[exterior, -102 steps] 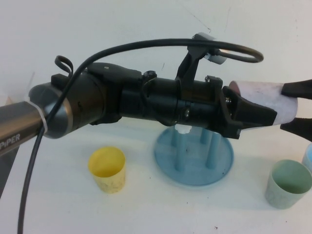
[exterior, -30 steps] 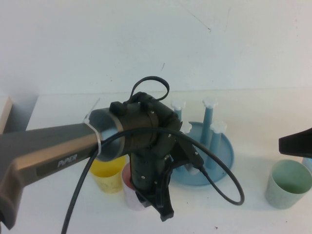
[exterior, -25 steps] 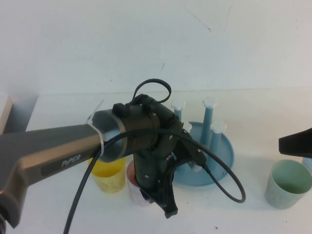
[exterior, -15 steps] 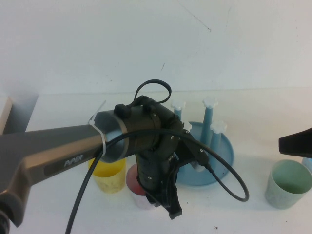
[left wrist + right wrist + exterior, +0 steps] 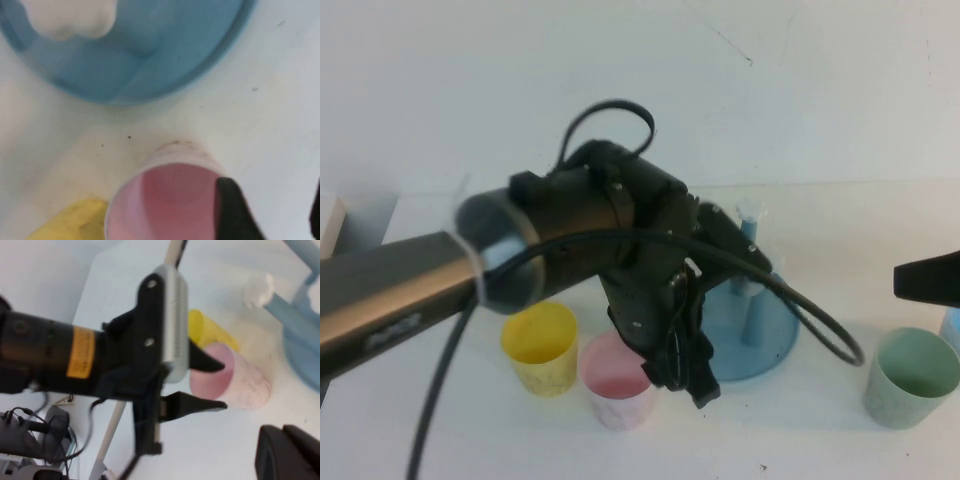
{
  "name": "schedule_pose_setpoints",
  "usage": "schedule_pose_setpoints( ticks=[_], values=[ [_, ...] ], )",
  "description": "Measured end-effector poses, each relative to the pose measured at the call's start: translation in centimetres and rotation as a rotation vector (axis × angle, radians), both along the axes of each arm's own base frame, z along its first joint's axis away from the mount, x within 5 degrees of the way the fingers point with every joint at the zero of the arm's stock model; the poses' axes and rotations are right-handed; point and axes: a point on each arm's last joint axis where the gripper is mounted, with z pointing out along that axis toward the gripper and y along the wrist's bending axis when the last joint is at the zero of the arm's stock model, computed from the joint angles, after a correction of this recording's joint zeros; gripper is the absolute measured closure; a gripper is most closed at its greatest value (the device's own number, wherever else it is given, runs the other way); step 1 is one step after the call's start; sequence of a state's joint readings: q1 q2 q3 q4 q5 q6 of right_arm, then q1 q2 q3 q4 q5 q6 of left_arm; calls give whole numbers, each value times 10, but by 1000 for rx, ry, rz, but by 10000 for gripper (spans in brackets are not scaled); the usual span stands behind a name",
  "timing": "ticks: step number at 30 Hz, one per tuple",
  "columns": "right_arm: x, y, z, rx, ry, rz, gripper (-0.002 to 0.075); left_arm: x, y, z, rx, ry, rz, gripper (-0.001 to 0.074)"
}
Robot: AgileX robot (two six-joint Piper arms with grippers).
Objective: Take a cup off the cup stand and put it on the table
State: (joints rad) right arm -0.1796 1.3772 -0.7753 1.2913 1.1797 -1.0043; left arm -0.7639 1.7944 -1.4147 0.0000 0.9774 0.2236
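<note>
High view: the pink cup (image 5: pixel 617 381) is standing upright on the surface (image 5: pixel 800 440), mouth up, just beside the yellow cup (image 5: pixel 541 347) and near the stand (image 5: pixel 760 335). The left end effector (image 5: pixel 690 365) is hanging just above the pink cup's rim on the stand's side, its fingers parted and clamping nothing; I judge the cup is sitting free, so the placing looks done. A green cup (image 5: pixel 912 377) is sitting well apart toward the right. The right end effector (image 5: pixel 927 281) is showing only as a dark tip at the right edge, above the green cup, pressed together and carrying nothing, apparently parked out of the way.

Left wrist view: the cup (image 5: pixel 167 200) is showing its pink inside, with one dark finger (image 5: pixel 235 212) over its rim edge and the stand's blue dish (image 5: pixel 150 55) close by.

Right wrist view: the left end effector (image 5: pixel 200 382) is spreading its fingers on either side of the cup's (image 5: pixel 230 377) mouth, without squeezing the wall. The right end effector's (image 5: pixel 287 447) own tips are lying together in the corner.
</note>
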Motion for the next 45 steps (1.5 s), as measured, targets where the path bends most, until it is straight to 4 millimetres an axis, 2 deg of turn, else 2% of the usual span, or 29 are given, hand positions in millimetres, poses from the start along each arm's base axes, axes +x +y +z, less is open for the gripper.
schedule_pose_setpoints(
  ticks=[3,7,10,15,19,23,28,32,36,45],
  values=[
    [-8,2,14,-4,-85,2,727,-16,2,28,-41,-33,-21,518],
    [-26,5,37,-34,-234,20,727,-38,14,63,-87,-51,-7,682],
    [-48,9,58,-74,-388,39,727,-57,30,86,-168,-85,31,719],
    [-91,14,85,-219,-611,25,727,-95,67,114,-425,-229,130,731],
    [-121,14,93,-368,-717,11,727,-123,97,114,-623,-313,212,734],
    [-148,14,98,-483,-813,-31,727,-151,131,104,-777,-386,284,735],
    [-173,14,110,-546,-972,-155,727,-172,167,75,-840,-465,391,736],
    [-183,13,117,-554,-1048,-229,727,-184,191,54,-865,-525,476,736],
    [-185,13,118,-559,-1065,-229,727,-193,207,42,-894,-603,491,736],
    [-185,16,109,-561,-1097,-153,727,-202,218,20,-902,-631,486,736]
  ],
)
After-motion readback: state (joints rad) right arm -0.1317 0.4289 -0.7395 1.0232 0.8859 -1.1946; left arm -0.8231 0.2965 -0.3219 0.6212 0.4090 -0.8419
